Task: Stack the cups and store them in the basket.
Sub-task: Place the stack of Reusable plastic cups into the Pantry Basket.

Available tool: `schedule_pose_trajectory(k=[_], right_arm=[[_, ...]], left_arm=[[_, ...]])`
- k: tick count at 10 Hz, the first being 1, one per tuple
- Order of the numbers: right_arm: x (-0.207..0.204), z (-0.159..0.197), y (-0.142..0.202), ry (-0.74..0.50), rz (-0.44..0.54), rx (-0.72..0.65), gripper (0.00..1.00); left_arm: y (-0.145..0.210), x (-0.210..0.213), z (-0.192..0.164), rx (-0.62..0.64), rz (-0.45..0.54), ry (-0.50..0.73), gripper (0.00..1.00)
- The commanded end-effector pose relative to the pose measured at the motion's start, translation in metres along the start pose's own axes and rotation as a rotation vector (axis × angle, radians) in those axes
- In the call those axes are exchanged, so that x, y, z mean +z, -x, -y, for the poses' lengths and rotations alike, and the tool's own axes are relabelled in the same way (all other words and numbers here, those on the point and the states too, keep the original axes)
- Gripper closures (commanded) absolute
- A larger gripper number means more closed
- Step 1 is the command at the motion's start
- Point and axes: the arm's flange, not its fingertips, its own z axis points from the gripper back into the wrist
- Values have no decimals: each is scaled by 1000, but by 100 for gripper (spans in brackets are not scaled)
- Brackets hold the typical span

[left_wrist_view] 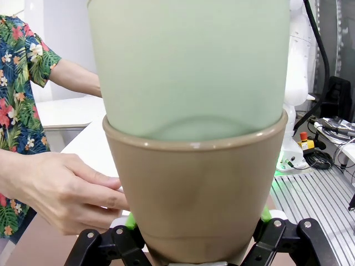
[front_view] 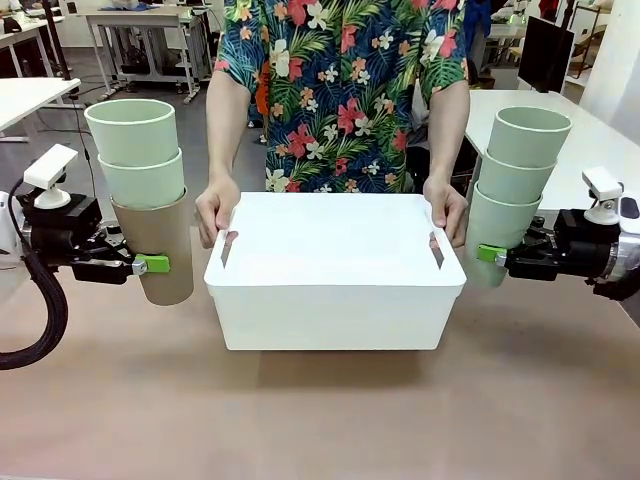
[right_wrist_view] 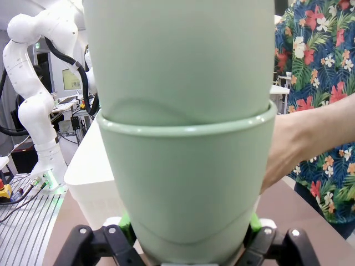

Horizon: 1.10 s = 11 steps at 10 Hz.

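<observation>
Front view: the white basket [front_view: 335, 300] is held up over mid-table [front_view: 320, 420], long side toward the camera, open top up. Beside its left end, the left gripper [front_view: 150, 264] is clamped on the tan cup [front_view: 165, 240], which carries two mint cups [front_view: 135, 150] nested in it. At the other end, the right gripper [front_view: 490, 254] grips the lowest of three mint cups [front_view: 512, 185]. Both stacks stand mouth-up, their tops leaning outward from the basket. Beyond, a person's hands [front_view: 215, 210] hold its far corners.
</observation>
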Motion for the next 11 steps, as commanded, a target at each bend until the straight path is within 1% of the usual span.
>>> schedule_pose_trajectory(k=[1,9,10,11], right_arm=[[0,-1,-3,-5,13,17,16],[0,-1,-3,-5,13,17,16],[0,0,0,0,0,0,16],[9,1,-10,8,-22,3,16]], left_arm=[[-3,-1,0,-3,9,2,15],[-3,-1,0,-3,9,2,15],[-3,-1,0,-3,9,2,15],[-3,-1,0,-3,9,2,15]])
